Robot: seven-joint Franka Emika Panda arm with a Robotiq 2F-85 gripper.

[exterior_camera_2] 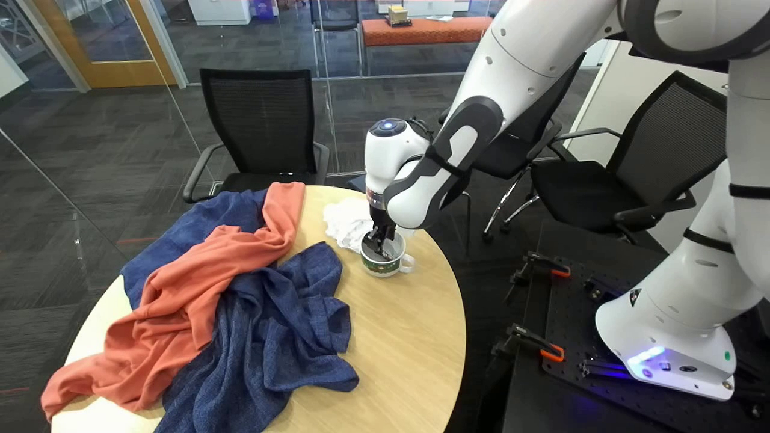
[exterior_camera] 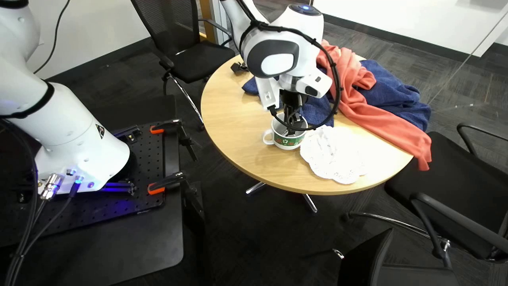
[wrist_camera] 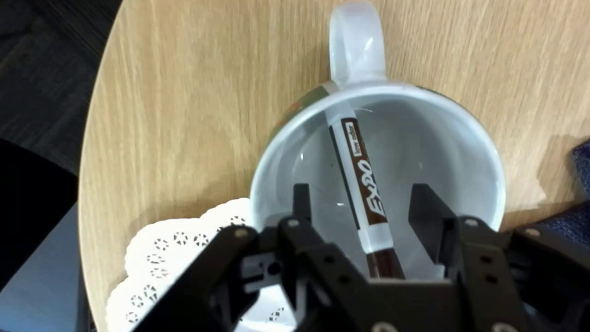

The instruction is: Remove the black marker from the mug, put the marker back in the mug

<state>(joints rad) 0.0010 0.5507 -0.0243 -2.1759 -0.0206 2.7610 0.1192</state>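
The mug [exterior_camera: 288, 142] stands upright on the round wooden table in both exterior views [exterior_camera_2: 379, 268]. It is whitish with a green patterned band and a side handle. In the wrist view I look down into the mug [wrist_camera: 438, 147]. The marker [wrist_camera: 364, 184] lies slanted inside it, with a white body, dark label and dark cap. Its cap end is partly hidden by my gripper; its other end rests near the handle side. My gripper [wrist_camera: 362, 203] is open, pointing down into the mug mouth, one finger on each side of the marker with gaps to both.
A white lace doily [exterior_camera: 337, 159] lies beside the mug. A coral cloth [exterior_camera_2: 204, 288] and dark blue cloths [exterior_camera_2: 289, 337] cover part of the table. A small dark lump [exterior_camera: 239, 68] sits near the table's edge. Black chairs [exterior_camera: 198, 59] stand around.
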